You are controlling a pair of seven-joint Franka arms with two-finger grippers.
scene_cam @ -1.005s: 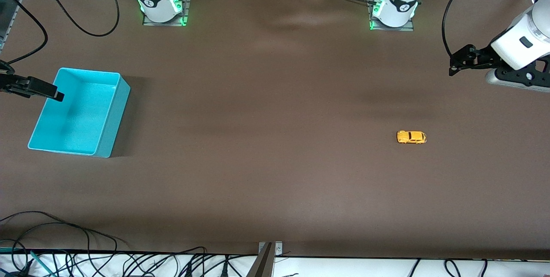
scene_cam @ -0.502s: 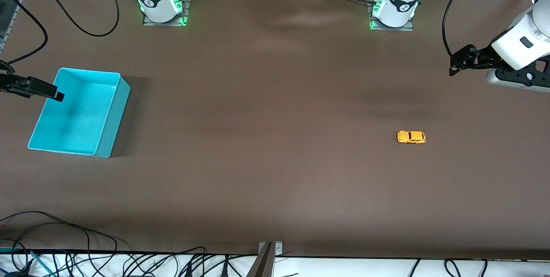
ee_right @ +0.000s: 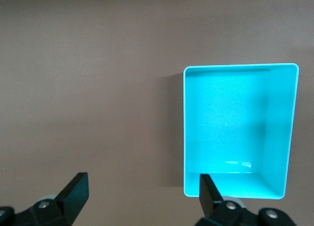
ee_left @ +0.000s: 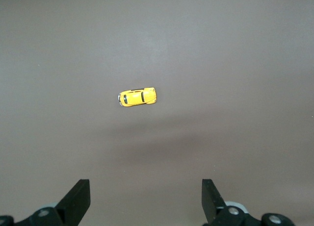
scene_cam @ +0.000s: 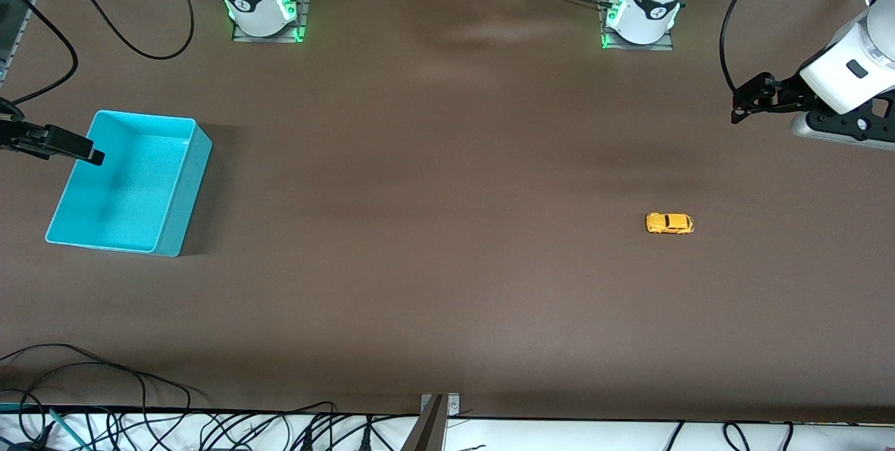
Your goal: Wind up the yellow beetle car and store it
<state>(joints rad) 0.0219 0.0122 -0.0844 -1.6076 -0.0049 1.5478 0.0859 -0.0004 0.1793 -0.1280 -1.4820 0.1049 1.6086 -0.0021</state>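
Front view, our holdings at this moment, item by item.

Item one: the yellow beetle car [scene_cam: 670, 223], a tiny toy with a rounded body and dark windows. We find it on its wheels on the bare brown tabletop [scene_cam: 447, 262], toward the left arm's end, lying lengthwise along the table. Nothing touches it. In the left wrist view we see the yellow beetle car [ee_left: 137, 96] from above, well apart from the tool's fingers.

Item two: the turquoise bin [scene_cam: 183, 192], an open rectangular box, toward the right arm's end of the tabletop and well apart from the car. In the right wrist view the turquoise bin [ee_right: 282, 133] shows a plain floor with nothing in it that we can make out.

Item three: the left tool [scene_cam: 752, 98], up in the air over the tabletop at the left arm's end. In the left wrist view we see the left tool [ee_left: 145, 202] with its two dark fingers [ee_left: 78, 196] standing wide apart, gripping nothing.

Item four: the right tool [scene_cam: 66, 145], over the edge of the bin at the right arm's end. In the right wrist view the right tool [ee_right: 142, 194] likewise has its fingers [ee_right: 77, 188] spread apart and bare.

Item five: loose black cables [scene_cam: 105, 395], along the tabletop's edge nearest the front camera.
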